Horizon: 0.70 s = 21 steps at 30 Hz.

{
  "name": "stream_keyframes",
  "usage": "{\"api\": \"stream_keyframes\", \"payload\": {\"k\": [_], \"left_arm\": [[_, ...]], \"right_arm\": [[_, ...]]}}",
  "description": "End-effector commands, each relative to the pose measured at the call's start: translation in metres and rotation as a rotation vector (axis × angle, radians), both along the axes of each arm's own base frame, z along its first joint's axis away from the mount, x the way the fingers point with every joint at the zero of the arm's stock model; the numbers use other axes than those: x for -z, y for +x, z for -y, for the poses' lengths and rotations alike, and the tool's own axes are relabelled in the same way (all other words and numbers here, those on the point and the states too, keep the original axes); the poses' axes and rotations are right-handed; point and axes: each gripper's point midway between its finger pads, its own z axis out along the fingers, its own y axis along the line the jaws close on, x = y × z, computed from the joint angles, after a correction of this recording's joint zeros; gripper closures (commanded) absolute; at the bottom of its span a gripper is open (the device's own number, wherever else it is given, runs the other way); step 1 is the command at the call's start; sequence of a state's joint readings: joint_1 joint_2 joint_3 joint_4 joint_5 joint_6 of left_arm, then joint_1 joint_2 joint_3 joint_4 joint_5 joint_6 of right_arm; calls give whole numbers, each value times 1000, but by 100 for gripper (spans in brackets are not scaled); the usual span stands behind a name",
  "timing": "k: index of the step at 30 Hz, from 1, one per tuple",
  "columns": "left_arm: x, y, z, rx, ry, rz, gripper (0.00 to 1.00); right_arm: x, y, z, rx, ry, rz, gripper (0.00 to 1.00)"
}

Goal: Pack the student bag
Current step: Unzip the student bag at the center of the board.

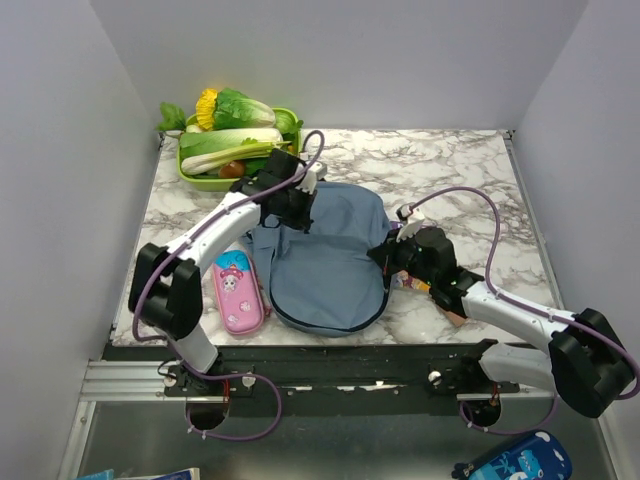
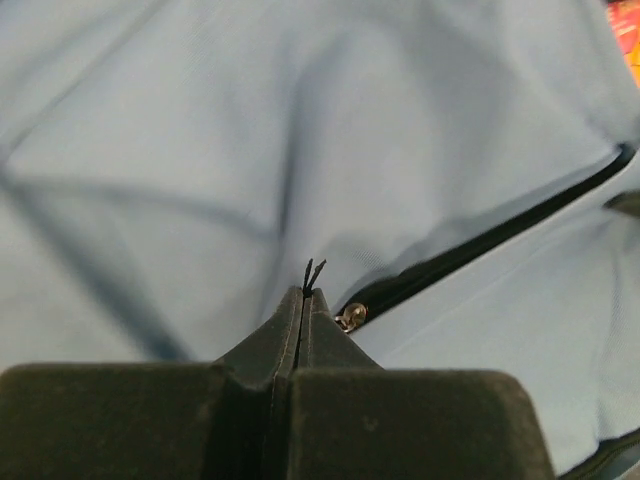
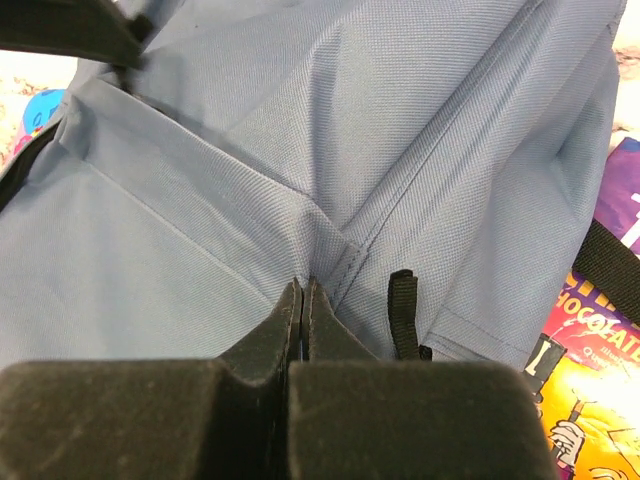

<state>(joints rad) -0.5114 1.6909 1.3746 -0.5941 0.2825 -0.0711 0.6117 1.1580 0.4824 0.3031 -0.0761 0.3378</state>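
Observation:
The dusty-blue student bag (image 1: pixel 325 255) lies flat in the middle of the marble table. My left gripper (image 1: pixel 297 207) is towards its back, near the middle, shut on the black zipper pull cord (image 2: pixel 312 272), with the metal slider (image 2: pixel 350 317) and dark zipper line (image 2: pixel 480 245) beside it. My right gripper (image 1: pixel 388 256) is at the bag's right edge, shut on a fold of the blue fabric (image 3: pixel 300 240). A short black strap loop (image 3: pixel 402 310) stands next to the right fingertips. A colourful book (image 3: pixel 590 370) lies under the bag's right side.
A pink pencil case (image 1: pixel 238 290) lies left of the bag. A green tray of toy vegetables (image 1: pixel 235 140) stands at the back left. A dark-blue printed pouch (image 1: pixel 515 462) lies below the table's front edge at right.

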Motion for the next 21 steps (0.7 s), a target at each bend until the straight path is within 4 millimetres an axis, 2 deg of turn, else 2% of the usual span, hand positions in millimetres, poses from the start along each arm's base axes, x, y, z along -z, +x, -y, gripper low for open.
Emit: {"api": "stream_keyframes", "payload": {"k": [1,3,4,6,7,10,14,18,20,21], "left_arm": [[-20,-9,-46,-57,26,50,100],[-21,-20,-55,-52,40,59,100],[-10,-29,-62,-59,58,38,100],[-11,-34,-74,-64,92,74,100],[-1,-40,-82,-71,118,66,100],[4,-39,-102,-119,190,110,100],[0,-28,-120,-214,266,158,100],[1,-18,-128,-250,327,152,87],[-2,-14,-125,-244,320,155,83],[-2,-14,-123,-240,314,148,77]], "right_arm": [[17,0,13,67,-37,-37,99],[18,1,12,67,-39,-41,99],[17,2,12,68,-38,-38,99],[17,3,12,69,-40,-37,99],[17,4,11,70,-42,-37,99],[18,5,10,61,-47,-37,99],[18,6,6,33,-61,-29,97],[12,8,3,18,-55,-4,91],[10,8,2,5,-58,5,85],[9,8,1,1,-57,10,83]]}}
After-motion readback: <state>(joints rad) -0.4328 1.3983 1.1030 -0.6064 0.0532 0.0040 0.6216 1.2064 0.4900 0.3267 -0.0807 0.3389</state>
